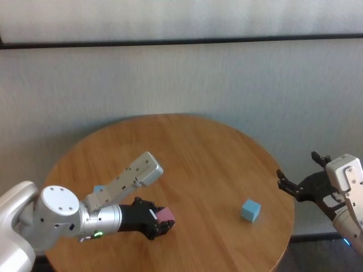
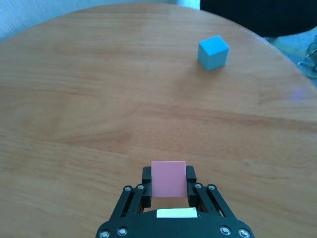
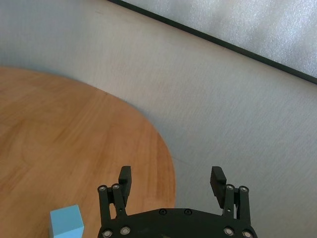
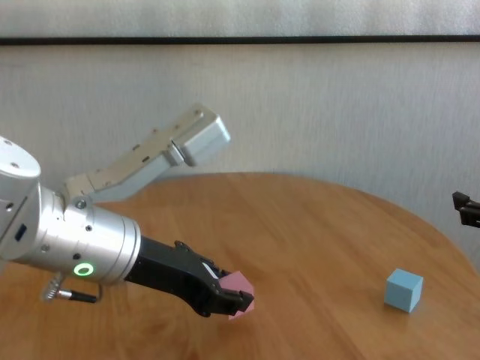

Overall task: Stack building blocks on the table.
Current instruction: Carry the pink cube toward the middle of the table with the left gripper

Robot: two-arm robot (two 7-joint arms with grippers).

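My left gripper point(image 1: 165, 221) is shut on a pink block point(image 1: 166, 214), low over the near part of the round wooden table point(image 1: 198, 147). The left wrist view shows the pink block point(image 2: 168, 178) clamped between both fingers of the left gripper point(image 2: 168, 173). To the right, a light blue block point(image 1: 250, 210) sits alone on the table, also in the chest view point(image 4: 404, 289). Behind my left forearm, a corner of another light blue block point(image 1: 98, 189) peeks out. My right gripper point(image 1: 298, 170) hangs open beyond the table's right edge, holding nothing.
A pale wall point(image 1: 227, 73) runs behind the table. Bare wood point(image 2: 124, 99) lies between the pink block and the light blue block point(image 2: 213, 52). The right wrist view shows the table's curved edge point(image 3: 166, 158) under the open right gripper point(image 3: 171, 172).
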